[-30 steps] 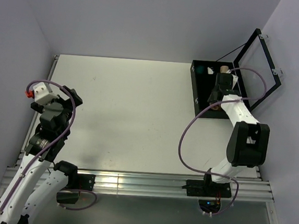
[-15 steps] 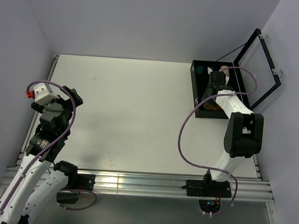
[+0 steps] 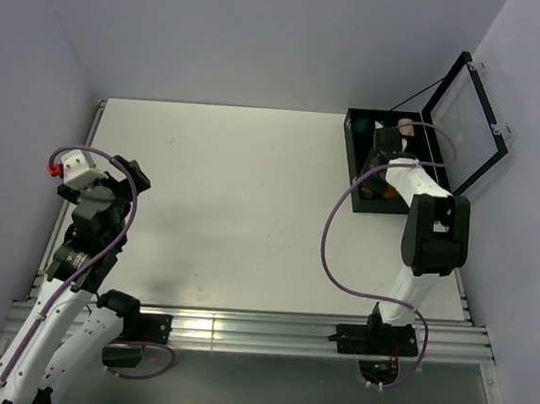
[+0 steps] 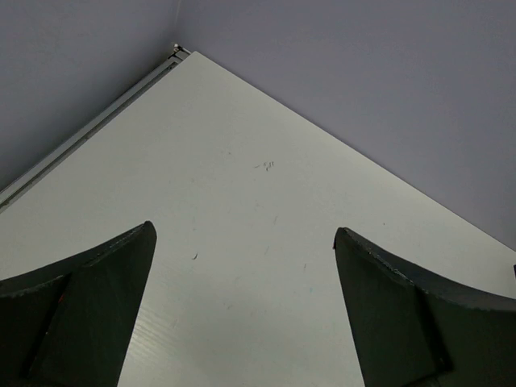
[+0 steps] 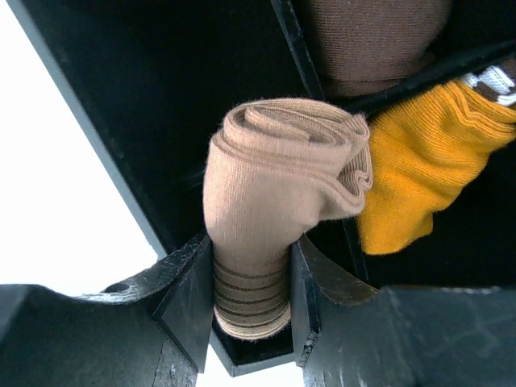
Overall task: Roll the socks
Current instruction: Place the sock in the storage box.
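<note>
In the top view, the right gripper (image 3: 386, 142) was down inside the black rectangular box (image 3: 349, 166) at the upper right of the frame, beside its raised clear lid (image 3: 469, 106). Compared with a second before, the white right arm had folded more tightly and the gripper had travelled toward the lower left part of the box. The left gripper (image 3: 126, 172) had not moved; it waited at the left edge of the white table (image 3: 243, 190).

In the left wrist view, the two dark fingers stood far apart with only bare table between them, so the left pincer was released and held nothing.

In the right wrist view, the right pincer was clenched on the striped cuff end of the plain tan fabric sock (image 5: 278, 169), which was already wound into a roll and pointed up into a black compartment. To the right of it lay the mustard-orange sock (image 5: 419, 161), and in the upper part of the frame the dark brown sock (image 5: 371, 36), behind a thin black divider (image 5: 297, 48).

The shift probably meant that the rolled tan sock was being carried to its place in the box. The other two socks already lay in the box.
</note>
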`<state>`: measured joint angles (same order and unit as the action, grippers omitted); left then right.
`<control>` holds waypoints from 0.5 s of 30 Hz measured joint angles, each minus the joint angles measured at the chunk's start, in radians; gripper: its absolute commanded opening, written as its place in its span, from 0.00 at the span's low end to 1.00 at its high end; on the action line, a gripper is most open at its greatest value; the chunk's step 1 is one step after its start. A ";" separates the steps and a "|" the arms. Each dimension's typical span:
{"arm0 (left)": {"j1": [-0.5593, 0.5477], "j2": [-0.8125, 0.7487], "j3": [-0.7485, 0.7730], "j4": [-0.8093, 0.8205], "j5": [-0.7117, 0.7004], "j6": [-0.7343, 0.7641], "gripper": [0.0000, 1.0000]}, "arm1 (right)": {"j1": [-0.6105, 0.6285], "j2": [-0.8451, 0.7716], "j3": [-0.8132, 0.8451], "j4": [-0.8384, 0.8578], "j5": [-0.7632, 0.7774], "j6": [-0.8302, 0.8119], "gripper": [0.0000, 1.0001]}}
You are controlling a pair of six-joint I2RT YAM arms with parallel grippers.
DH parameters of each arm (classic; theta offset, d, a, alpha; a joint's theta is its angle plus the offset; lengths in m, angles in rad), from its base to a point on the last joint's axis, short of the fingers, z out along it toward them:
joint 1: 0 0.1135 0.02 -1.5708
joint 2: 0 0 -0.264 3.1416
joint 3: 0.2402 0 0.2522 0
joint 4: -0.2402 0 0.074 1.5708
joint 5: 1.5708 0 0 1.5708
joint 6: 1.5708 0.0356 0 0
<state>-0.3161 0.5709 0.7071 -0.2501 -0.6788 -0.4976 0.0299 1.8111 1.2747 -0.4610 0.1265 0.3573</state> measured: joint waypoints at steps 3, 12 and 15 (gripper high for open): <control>-0.002 0.000 0.000 -0.001 0.000 0.001 0.99 | -0.004 0.035 0.043 -0.044 -0.006 0.003 0.00; -0.005 -0.006 -0.001 0.003 0.000 0.007 0.99 | -0.027 0.126 0.175 -0.197 -0.057 0.003 0.00; -0.005 -0.006 -0.001 0.003 0.001 0.007 0.99 | -0.038 0.143 0.196 -0.222 -0.087 -0.002 0.00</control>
<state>-0.3206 0.5648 0.7063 -0.2466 -0.6781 -0.4908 -0.0082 1.9537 1.4712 -0.6834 0.0395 0.3550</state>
